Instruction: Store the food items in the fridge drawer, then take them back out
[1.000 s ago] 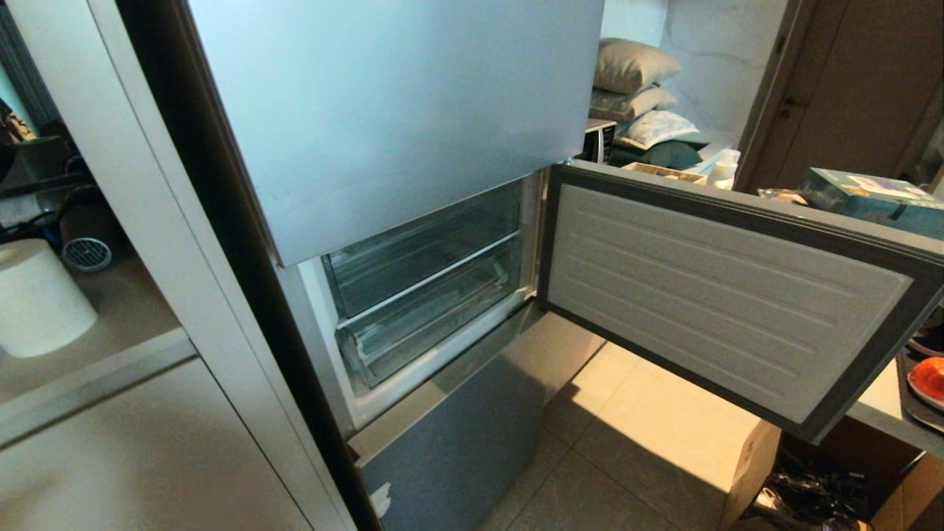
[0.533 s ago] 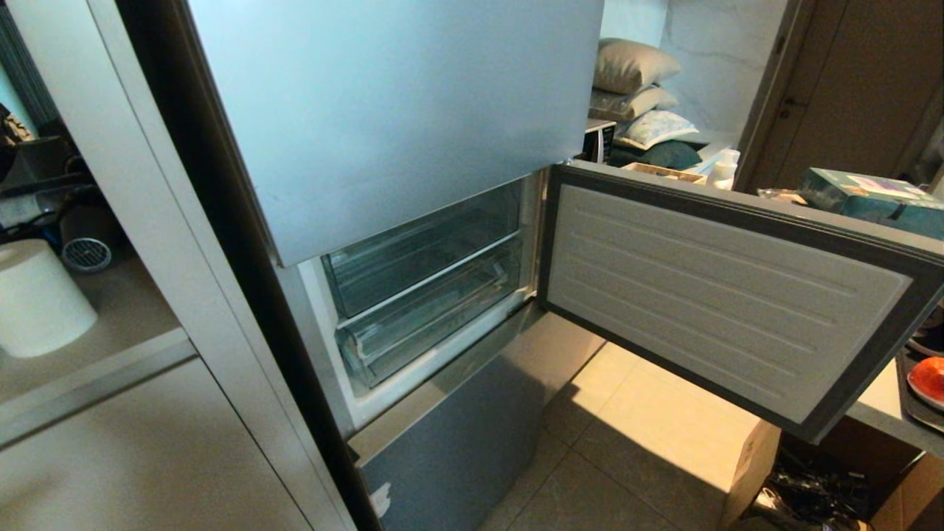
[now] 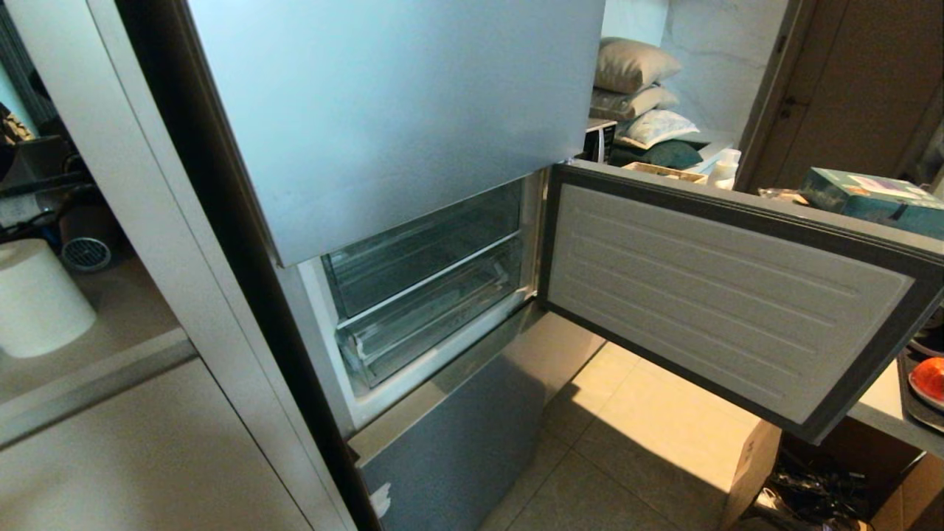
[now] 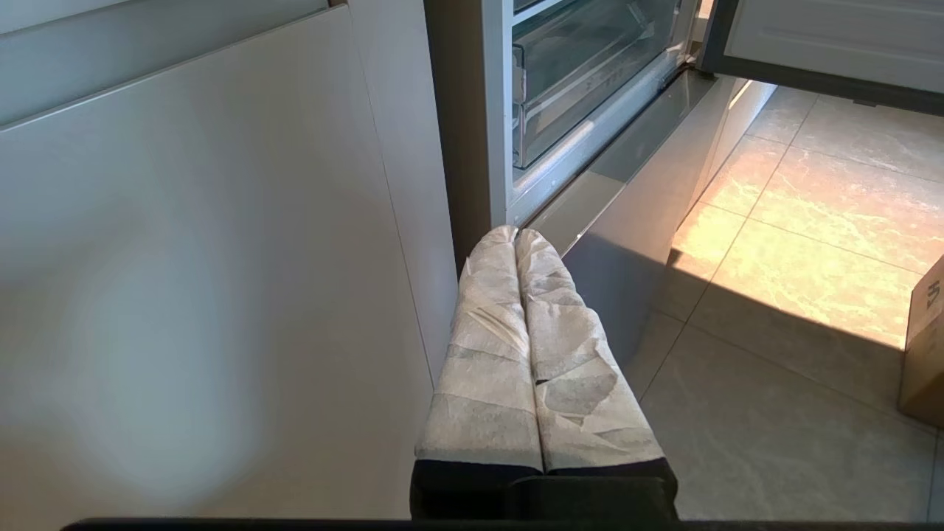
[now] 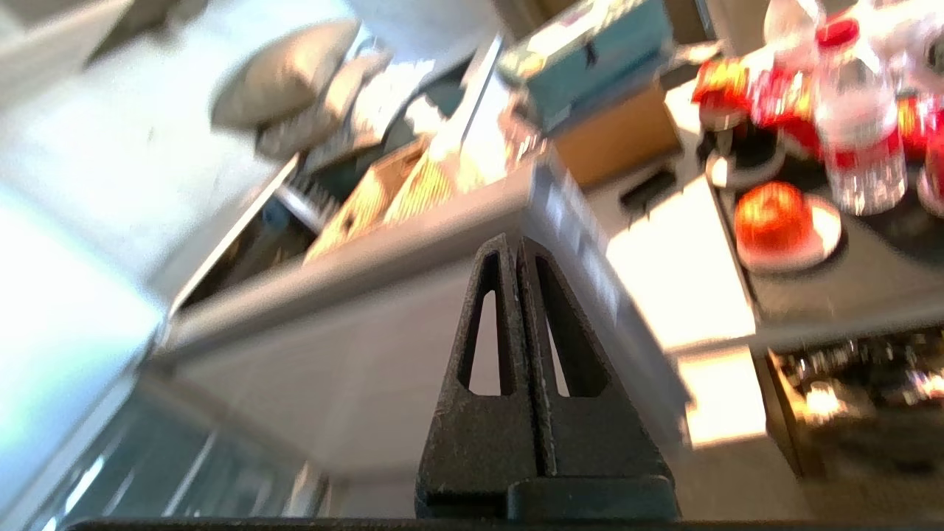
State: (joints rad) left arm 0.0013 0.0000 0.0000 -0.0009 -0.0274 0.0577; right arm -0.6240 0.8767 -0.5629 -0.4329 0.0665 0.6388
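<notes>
The silver-blue fridge has its middle door (image 3: 730,302) swung open to the right. Inside, the fridge drawer (image 3: 435,317) is the lower clear bin, pushed in under another clear compartment (image 3: 420,247). One orange-red food item (image 3: 931,377) lies on a plate at the far right counter; in the right wrist view it is the round piece (image 5: 771,217). My right gripper (image 5: 514,242) is shut and empty, pointing at the open door's upper edge. Parked low by the cabinet, my left gripper (image 4: 515,234) is shut and empty, the fridge drawer (image 4: 560,133) ahead of it. Neither gripper is in the head view.
A grey counter (image 3: 881,413) stands behind the open door, with a teal box (image 3: 870,195) and a water bottle (image 5: 855,147) on it. A cardboard box (image 3: 752,472) sits on the tiled floor under it. A white roll (image 3: 37,299) rests on the left shelf.
</notes>
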